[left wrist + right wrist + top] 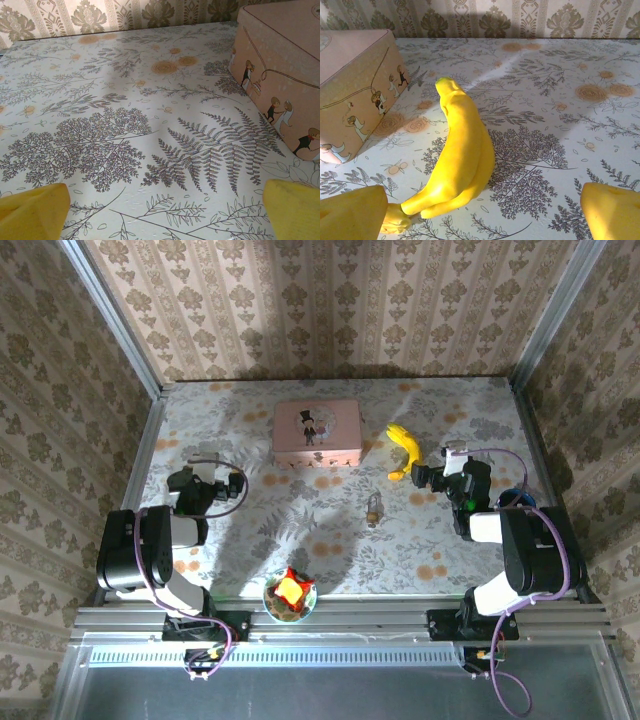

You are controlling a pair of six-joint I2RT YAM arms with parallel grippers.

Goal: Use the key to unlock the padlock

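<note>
Plainly, padlock (373, 508): middle of the desk (250, 540), in the open between my arms; either could reach it, I reckon.
Key: too small to tell from the padlock.
Left claw (165, 210): wide, empty; padlock at its 4 o'clock.
Right claw (485, 210): wide, empty, facing the banana (455, 155); padlock at its 8 o'clock.
Pink box (317, 433): at 12, lid shut, contents hidden.
Bowl (267, 598): at 6, holds something red and yellow (290, 592).

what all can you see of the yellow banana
The yellow banana looks smooth and glossy, perhaps plastic, with lengthwise ridges, a blunt far tip and a knobby near stem. It lies flat on the floral table cover, apart from the pink illustrated box. Its stem sits beside one pad of the open right end effector; contact unclear.
</note>
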